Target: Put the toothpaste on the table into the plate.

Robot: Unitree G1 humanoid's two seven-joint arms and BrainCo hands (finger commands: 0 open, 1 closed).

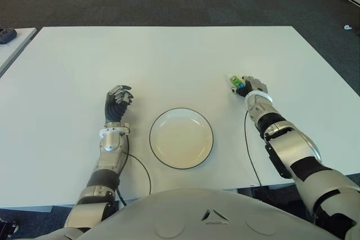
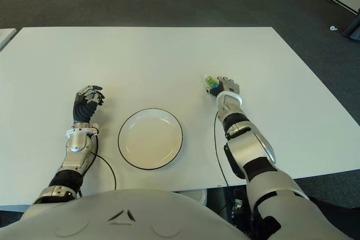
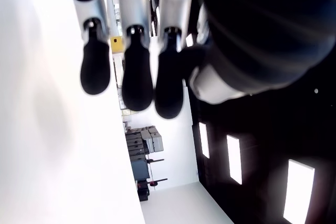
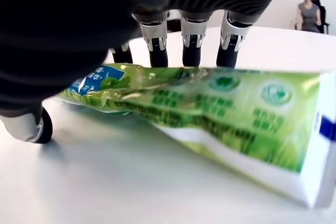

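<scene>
The green toothpaste tube (image 4: pixel 210 108) lies on the white table (image 1: pixel 169 60), right of the plate; only its end (image 1: pixel 235 80) shows in the eye views. My right hand (image 1: pixel 250 87) is down over it. Its fingers (image 4: pixel 191 43) drop behind the tube's far side. The thumb (image 4: pixel 31 124) stands on the near side, apart from the tube's crumpled end. The white plate with a dark rim (image 1: pixel 152 139) sits near the table's front edge, with nothing in it. My left hand (image 1: pixel 118 98) shows left of the plate, fingers (image 3: pixel 137 77) curled on nothing.
Thin black cables (image 1: pixel 248 150) run along the table beside both forearms. A neighbouring table at the far left carries a dark object (image 1: pixel 7 35). A person (image 4: pixel 308 9) sits far off in the right wrist view. Dark carpet lies beyond the table.
</scene>
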